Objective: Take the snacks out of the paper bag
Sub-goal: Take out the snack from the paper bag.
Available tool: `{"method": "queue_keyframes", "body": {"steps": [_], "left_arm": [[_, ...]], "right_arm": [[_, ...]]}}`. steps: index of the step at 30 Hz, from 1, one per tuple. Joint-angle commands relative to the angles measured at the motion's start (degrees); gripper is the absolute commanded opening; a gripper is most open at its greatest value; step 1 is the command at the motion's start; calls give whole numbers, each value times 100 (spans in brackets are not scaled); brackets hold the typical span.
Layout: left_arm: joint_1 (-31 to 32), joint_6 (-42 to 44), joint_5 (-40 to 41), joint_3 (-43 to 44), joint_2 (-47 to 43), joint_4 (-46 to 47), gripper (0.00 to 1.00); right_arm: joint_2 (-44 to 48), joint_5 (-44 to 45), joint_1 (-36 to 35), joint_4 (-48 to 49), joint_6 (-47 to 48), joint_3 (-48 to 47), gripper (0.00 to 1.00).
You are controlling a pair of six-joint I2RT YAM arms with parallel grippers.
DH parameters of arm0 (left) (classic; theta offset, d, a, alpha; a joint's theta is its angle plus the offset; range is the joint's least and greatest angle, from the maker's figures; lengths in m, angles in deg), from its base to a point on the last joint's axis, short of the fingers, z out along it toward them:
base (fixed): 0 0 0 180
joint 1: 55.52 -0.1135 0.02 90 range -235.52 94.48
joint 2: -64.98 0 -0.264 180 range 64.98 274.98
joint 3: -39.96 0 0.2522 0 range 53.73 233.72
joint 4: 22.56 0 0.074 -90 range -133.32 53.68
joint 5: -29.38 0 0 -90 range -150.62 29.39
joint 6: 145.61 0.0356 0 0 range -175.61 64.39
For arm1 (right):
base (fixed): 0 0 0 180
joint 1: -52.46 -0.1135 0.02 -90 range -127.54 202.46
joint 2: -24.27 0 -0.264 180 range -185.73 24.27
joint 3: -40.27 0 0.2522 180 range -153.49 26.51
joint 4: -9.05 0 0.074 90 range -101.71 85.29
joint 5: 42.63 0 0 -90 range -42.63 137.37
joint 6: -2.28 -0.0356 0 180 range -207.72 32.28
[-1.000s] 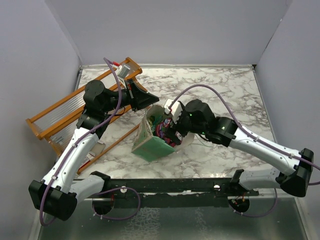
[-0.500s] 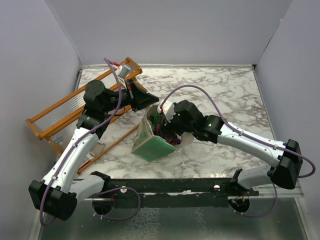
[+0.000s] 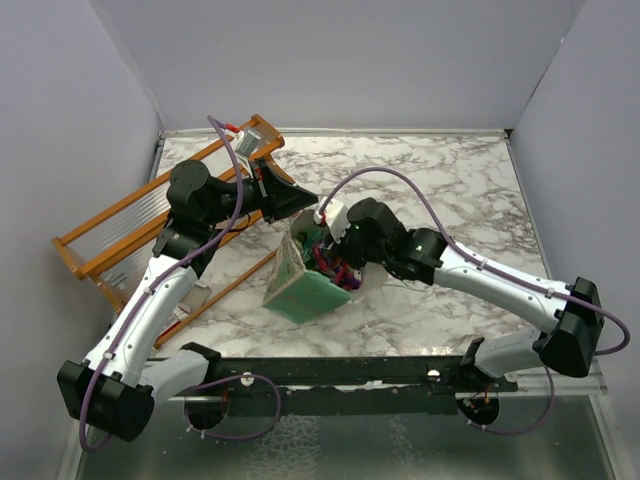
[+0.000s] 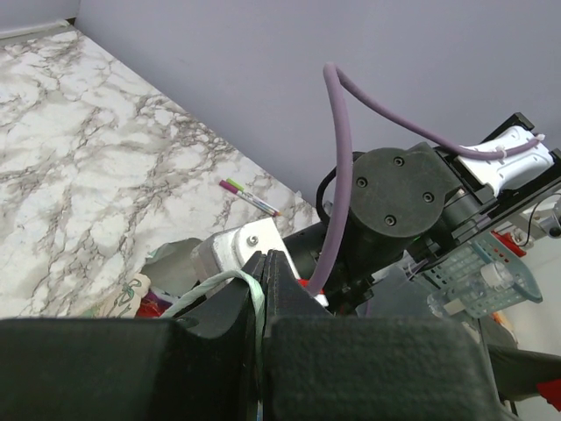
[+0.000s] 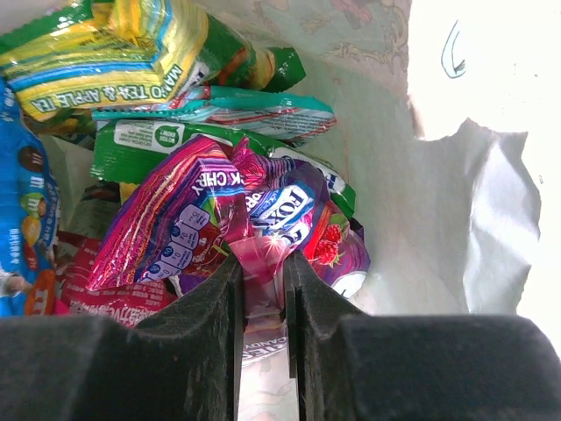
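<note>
item 1, left edge of the table (image 3: 450, 180): orange rack (image 3: 150, 215), lying slantwise, no part in the task

item 2, left gripper (image 3: 300, 203): just above the bag's rim; jaws pressed together on a white string handle (image 4: 223, 279), holding that side of the mouth up

item 3, paper bag (image 3: 305, 292): mint green outside, cream inside, near the middle of the table and a little toward its near edge; tilted, with its mouth facing the right arm

item 4, snacks (image 5: 175, 132): all those in view are inside the bag, heaped against one another. across the right wrist view: blue packet (image 5: 22, 202), red packet (image 5: 88, 289) lowest, green-yellow packet (image 5: 131, 53) uppermost, green packet (image 5: 149, 140), purple-pink packet (image 5: 193, 210) in the middle, teal packet (image 5: 228, 105)

item 5, right gripper (image 5: 263, 272): reached into the mouth of the bag; jaws nearly together, clamped on a crumpled fold of the purple-pink packet

item 6, pen (image 4: 250, 195): lying by a wall at an edge of the table, which edge cannot be told; well apart from the bag

progress, as a judgement: bag held open and one packet pinched, but not yet lifted out. no packet shows outside the bag, so the task looks barely begun. left to do: draw the purple-pink packet clear of the rim, set it on the table, then fetch the rest one at a time
</note>
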Motion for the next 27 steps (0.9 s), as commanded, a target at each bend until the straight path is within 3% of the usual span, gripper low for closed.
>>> {"method": "queue_keyframes", "body": {"steps": [1, 8, 18, 22, 27], "left_arm": [[-24, 55, -17, 114, -175, 342, 0], [-29, 131, 46, 71, -247, 192, 0], [-29, 218, 143, 3, -326, 52, 0], [-27, 253, 159, 3, -345, -15, 0], [-25, 283, 170, 24, -354, -70, 0]], "right_arm": [[519, -350, -15, 228, -138, -43, 12], [1464, -537, -19, 794, -333, 243, 11], [3012, -594, -19, 1877, -537, 761, 2], [3771, 24, -19, 2580, -701, 1144, 1], [4256, 1705, -14, 2971, -771, 1406, 2]]}}
